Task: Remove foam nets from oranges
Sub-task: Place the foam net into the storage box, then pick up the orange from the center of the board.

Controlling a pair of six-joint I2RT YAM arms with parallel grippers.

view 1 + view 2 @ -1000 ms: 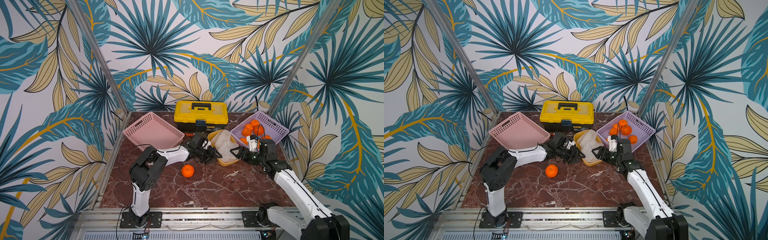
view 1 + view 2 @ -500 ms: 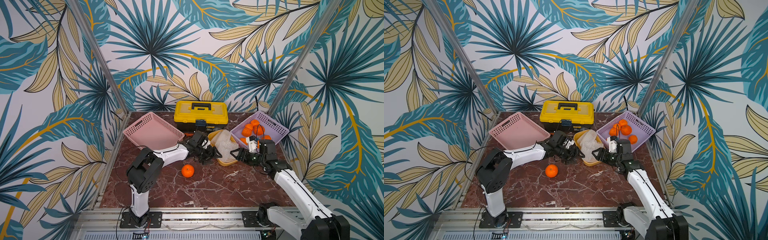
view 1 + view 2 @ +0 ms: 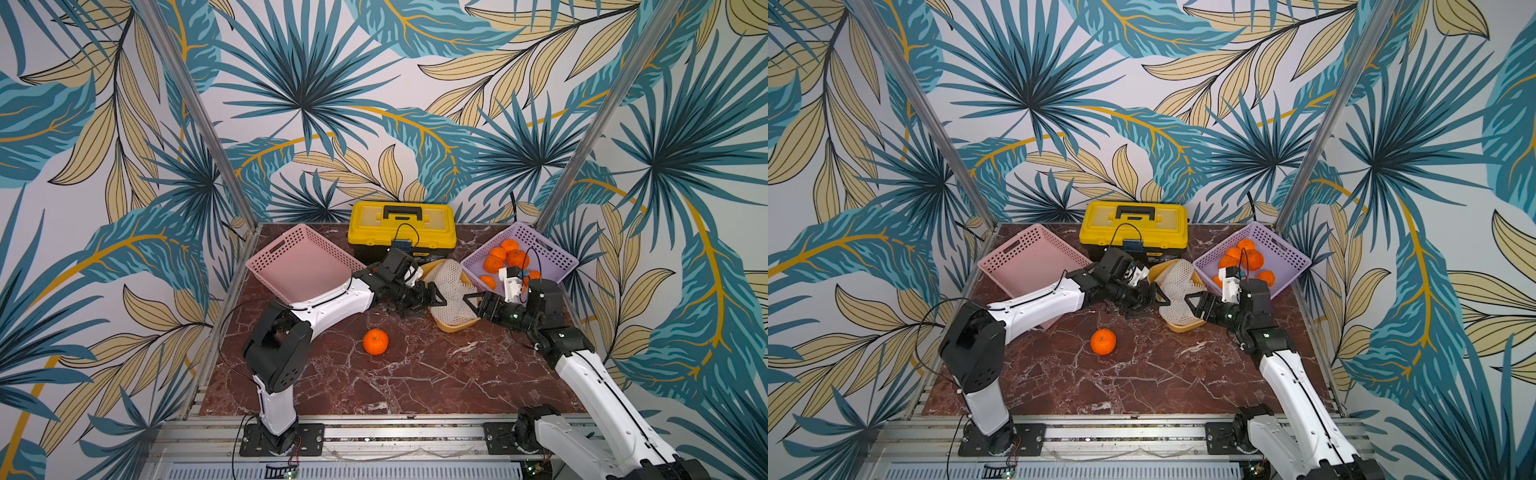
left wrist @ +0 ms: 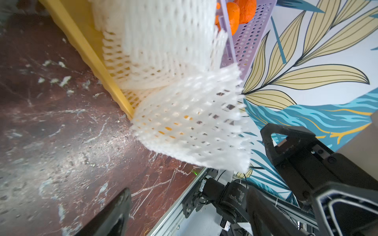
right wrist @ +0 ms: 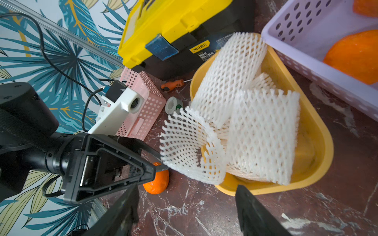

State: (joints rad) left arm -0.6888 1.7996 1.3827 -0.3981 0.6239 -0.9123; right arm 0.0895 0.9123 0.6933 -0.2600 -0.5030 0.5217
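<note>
Several white foam nets (image 3: pixel 451 286) (image 3: pixel 1177 286) are piled in a yellow tray (image 3: pixel 453 328) (image 5: pixel 319 143). One curled net (image 5: pixel 188 147) (image 4: pixel 194 124) hangs over the tray's near edge, loose. My left gripper (image 3: pixel 438 297) (image 3: pixel 1160 297) (image 4: pixel 188 214) is open just left of that net, with nothing between its fingers. On the other side of the tray, my right gripper (image 3: pixel 471 300) (image 3: pixel 1192 300) (image 5: pixel 186 212) faces it, also open and empty. One bare orange (image 3: pixel 375 341) (image 3: pixel 1103 341) (image 5: pixel 157 183) lies on the table. Several oranges (image 3: pixel 509 257) (image 3: pixel 1246 257) sit in the purple basket (image 3: pixel 557 257).
An empty pink basket (image 3: pixel 299 266) stands tilted at the back left. A yellow toolbox (image 3: pixel 401 232) is at the back centre. Between them and the tray lie an orange-handled screwdriver (image 5: pixel 173 84) and a tape roll (image 5: pixel 172 105). White streaks vein the marble table (image 3: pixel 415 374).
The left gripper's jaws have spread wider beside the nets, and the curled net now lies loose on the tray's edge. The right jaws opened slightly. Both arms have risen a little.
</note>
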